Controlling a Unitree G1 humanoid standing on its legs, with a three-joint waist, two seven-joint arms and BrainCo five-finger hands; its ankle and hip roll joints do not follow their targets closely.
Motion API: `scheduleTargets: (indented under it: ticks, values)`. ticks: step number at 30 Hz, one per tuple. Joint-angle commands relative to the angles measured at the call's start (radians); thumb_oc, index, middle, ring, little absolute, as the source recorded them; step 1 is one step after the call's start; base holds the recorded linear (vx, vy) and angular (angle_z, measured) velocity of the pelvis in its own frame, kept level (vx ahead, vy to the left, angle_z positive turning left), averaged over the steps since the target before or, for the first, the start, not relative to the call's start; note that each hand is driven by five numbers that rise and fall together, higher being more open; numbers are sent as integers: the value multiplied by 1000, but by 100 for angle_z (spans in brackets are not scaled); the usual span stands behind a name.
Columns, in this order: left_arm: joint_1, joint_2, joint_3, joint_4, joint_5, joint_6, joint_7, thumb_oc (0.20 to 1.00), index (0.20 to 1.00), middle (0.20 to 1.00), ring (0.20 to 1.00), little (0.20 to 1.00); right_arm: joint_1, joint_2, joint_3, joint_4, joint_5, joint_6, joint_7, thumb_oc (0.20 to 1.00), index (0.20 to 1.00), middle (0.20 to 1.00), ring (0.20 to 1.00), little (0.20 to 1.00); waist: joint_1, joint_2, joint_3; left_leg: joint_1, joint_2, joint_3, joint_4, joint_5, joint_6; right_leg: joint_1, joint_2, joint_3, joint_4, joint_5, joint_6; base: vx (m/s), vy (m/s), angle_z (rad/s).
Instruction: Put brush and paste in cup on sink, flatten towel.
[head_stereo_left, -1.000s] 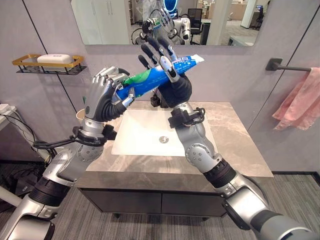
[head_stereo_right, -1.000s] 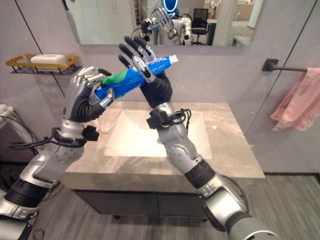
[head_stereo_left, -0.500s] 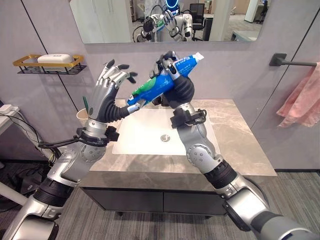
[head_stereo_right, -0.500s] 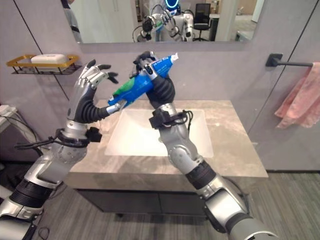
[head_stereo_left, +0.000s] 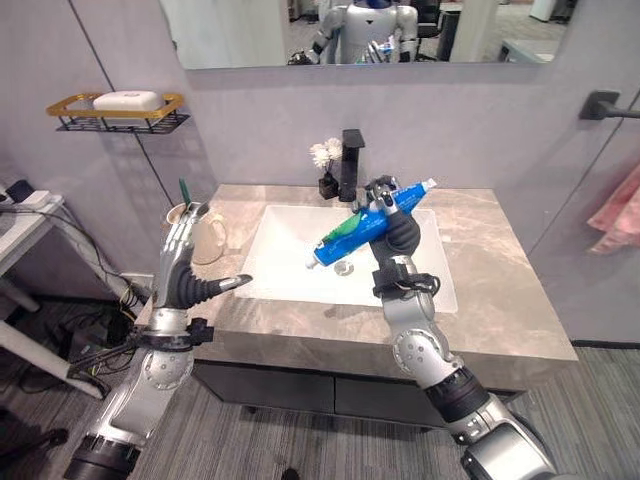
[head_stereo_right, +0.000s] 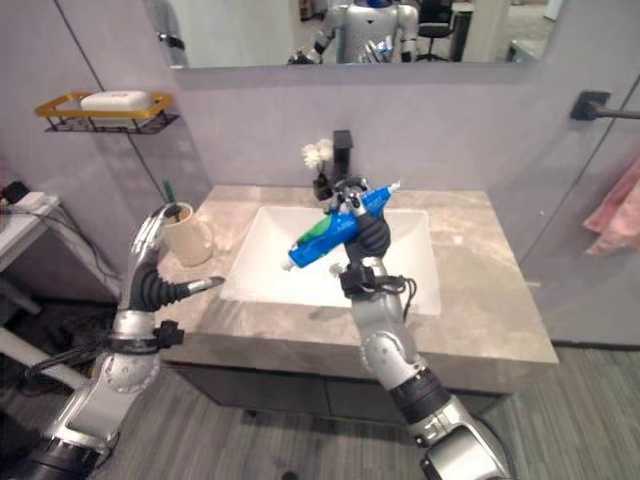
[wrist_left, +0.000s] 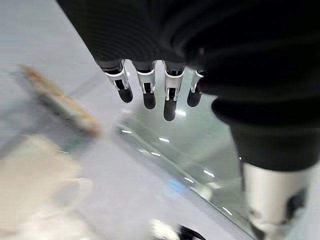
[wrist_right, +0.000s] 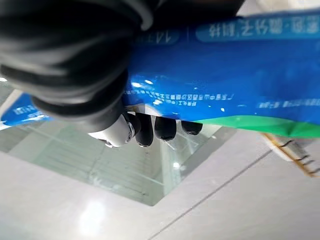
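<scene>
1. Landmark: the sink, a white basin sunk in a marble counter.
2. Far left of the sink, on the wall, a soap shelf sits out of the way of the job.
3. Left of the sink, on the counter, the cup stands upright with a green brush already in it, so that half looks done.
4. Just in front of the cup, the left hand hangs empty, fingers straight and relaxed; I judge it is keeping clear of the cup's mouth.
5. Above the sink, the right hand has its fingers wrapped round the paste. The tube slants, capped end down toward the cup's side, likely to go in that end first.
6. Far right of the sink, the pink towel hangs bunched off its wall bar; flattening remains.
</scene>
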Motion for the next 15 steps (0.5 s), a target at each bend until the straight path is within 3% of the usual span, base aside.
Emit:
scheduleTargets:
  ticks: [1, 4, 7, 9, 10, 11, 12, 14, 15]
  values:
    - [-14, -6, 72, 62, -236, -71, 3, 1000, 1000, 1000, 1000, 1000, -46, 22, -61, -110, -67, -40, 10, 200, 200, 200, 200, 200, 15, -61, -5, 63, 35, -35, 4, -11, -38, -99, -20, 38, 55, 102, 1, -31, -66, 36]
    - [-6, -7, 73, 84, -242, -66, -5, 1000, 1000, 1000, 1000, 1000, -45, 13, -68, -117, -67, -40, 12, 200, 200, 200, 200, 200, 16, -59, 0, 58, 34, -43, 4, -7, -39, -101, -19, 28, 55, 99, -1, -13, -43, 30]
    - [26, -72, 122, 187, -365, -82, -8, 1000, 1000, 1000, 1000, 1000, -48, -20, -75, -148, -103, -42, 7, 200, 200, 200, 200, 200, 36, -60, 50, -32, 13, -70, 162, -19, -46, -111, -45, 9, 73, 95, -7, -84, -44, 13]
    - [23, -78, 126, 198, -362, -76, -4, 1000, 1000, 1000, 1000, 1000, -47, -22, -82, -151, -107, -47, -1, 200, 200, 200, 200, 200, 35, -59, 52, -45, 25, -71, 154, 2, -59, -111, -49, -4, 72, 94, -8, -38, 39, 35]
    - [21, -89, 131, 220, -367, -75, 0, 1000, 1000, 1000, 1000, 1000, -40, -32, -107, -155, -105, -60, -13, 200, 200, 200, 200, 200, 34, -60, 54, -73, 69, -61, 109, 48, -79, -104, -62, -31, 67, 92, 0, -1, 66, 44]
    - [21, -89, 130, 221, -367, -75, 0, 1000, 1000, 1000, 1000, 1000, -39, -32, -108, -156, -106, -60, -13, 200, 200, 200, 200, 200, 33, -60, 54, -72, 68, -63, 106, 50, -79, -104, -63, -33, 67, 92, 0, 40, 146, 38]
    - [25, -92, 145, 243, -373, -84, 15, 1000, 1000, 1000, 1000, 1000, -39, -41, -123, -159, -110, -69, -20, 200, 200, 200, 200, 200, 28, -60, 50, -90, 105, -67, 56, 84, -86, -106, -74, -31, 72, 87, 11, 44, 77, 26]
    - [24, -92, 144, 244, -374, -84, 15, 1000, 1000, 1000, 1000, 1000, -39, -41, -123, -159, -111, -69, -20, 200, 200, 200, 200, 200, 27, -60, 49, -89, 105, -67, 52, 87, -86, -108, -74, -31, 74, 86, 10, 107, 149, 27]
    - [-4, -115, 174, 371, -431, -86, 66, 1000, 1000, 1000, 1000, 1000, -48, -58, -134, -157, -124, -81, -45, 200, 200, 200, 200, 200, 9, -42, 38, -128, 197, 10, 4, 165, -115, -101, -84, -18, 92, 64, 23, 222, 287, 19]
